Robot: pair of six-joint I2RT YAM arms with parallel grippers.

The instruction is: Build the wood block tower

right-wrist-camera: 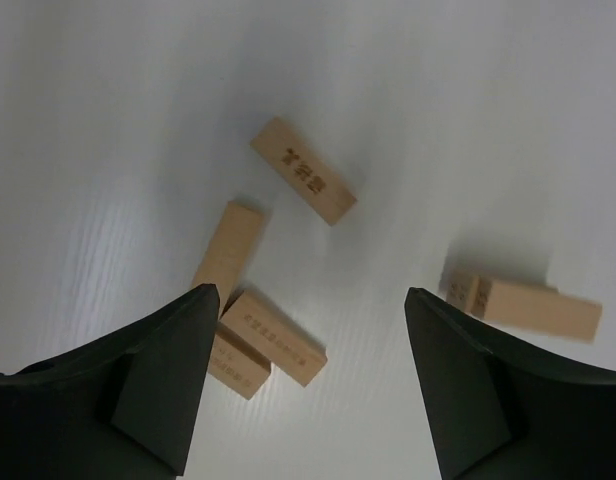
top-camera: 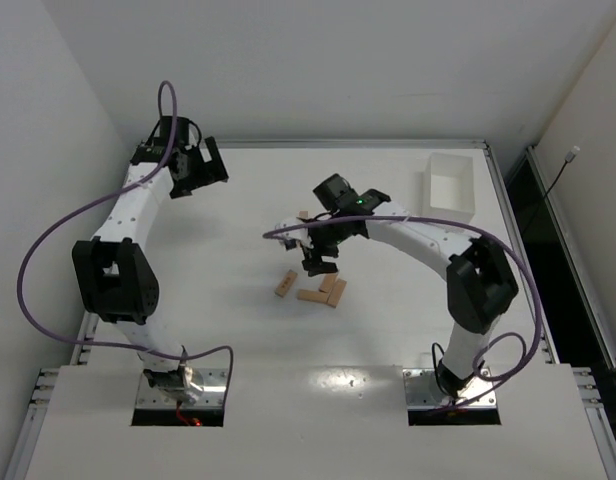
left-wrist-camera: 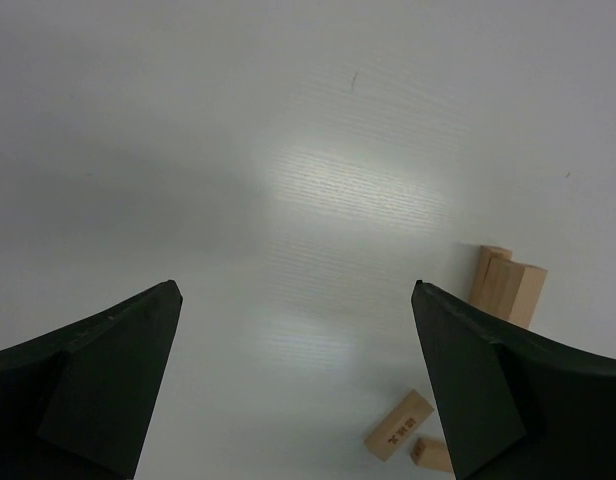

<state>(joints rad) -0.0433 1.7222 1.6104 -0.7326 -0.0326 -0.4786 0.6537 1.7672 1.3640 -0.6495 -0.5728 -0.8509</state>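
Several tan wood blocks lie loose on the white table: one apart on the left, and three bunched together. In the right wrist view these are a single block, a long one and two touching ones. A pair of blocks pressed together, the tower's start, sits to the right; it also shows in the left wrist view and in the top view. My right gripper hovers open and empty above the loose blocks. My left gripper is open and empty at the far left.
A white rectangular tray stands at the back right. Raised table rims run along the back and the right side. Two loose blocks show by the right finger in the left wrist view.
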